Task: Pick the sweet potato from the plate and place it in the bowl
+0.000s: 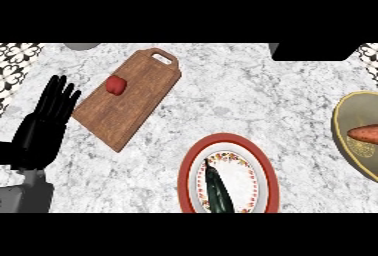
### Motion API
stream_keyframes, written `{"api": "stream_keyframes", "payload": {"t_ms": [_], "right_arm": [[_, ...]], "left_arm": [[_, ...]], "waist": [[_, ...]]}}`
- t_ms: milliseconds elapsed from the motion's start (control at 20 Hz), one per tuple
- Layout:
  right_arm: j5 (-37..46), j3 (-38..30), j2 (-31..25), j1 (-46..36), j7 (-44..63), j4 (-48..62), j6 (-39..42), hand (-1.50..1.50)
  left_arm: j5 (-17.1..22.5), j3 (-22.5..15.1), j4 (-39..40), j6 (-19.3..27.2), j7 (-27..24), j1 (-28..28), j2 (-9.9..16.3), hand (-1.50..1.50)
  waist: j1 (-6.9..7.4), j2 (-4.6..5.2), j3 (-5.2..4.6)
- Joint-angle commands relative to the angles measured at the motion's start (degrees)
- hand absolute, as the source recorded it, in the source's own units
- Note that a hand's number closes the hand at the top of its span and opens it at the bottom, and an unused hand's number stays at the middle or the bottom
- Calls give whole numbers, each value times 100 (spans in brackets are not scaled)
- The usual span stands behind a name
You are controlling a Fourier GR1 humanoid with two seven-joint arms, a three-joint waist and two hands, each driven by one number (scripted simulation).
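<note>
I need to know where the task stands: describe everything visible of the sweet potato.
The sweet potato is an orange-brown, elongated, tapered tuber lying on its side inside the olive-rimmed bowl at the view's right edge, which cuts off its far end. It rests on the bowl's inner surface. No hand touches it.

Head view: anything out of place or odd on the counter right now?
Yes. The sweet potato already lies in the bowl at the right edge, while the red-rimmed plate holds only a dark green vegetable. Left hand rests open at left; nothing looks spilled.
</note>
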Motion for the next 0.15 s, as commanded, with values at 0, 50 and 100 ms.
{"api": "stream_keyframes", "payload": {"t_ms": [0, 50, 100], "right_arm": [[1, -24, -197, 600, -405, 94, 558, -150], [-36, -56, -249, 608, -404, 64, 645, -150], [-11, -33, -124, 641, -453, 30, 505, -150]], "left_arm": [[117, 72, -178, -45, 241, 61, 121, 0], [5, -55, -73, 16, 40, 51, -81, 0], [-59, -51, -185, -57, -26, 232, 5, 0]], "waist": [[-17, -22, 17], [-39, -16, 11], [28, -20, 12]]}}
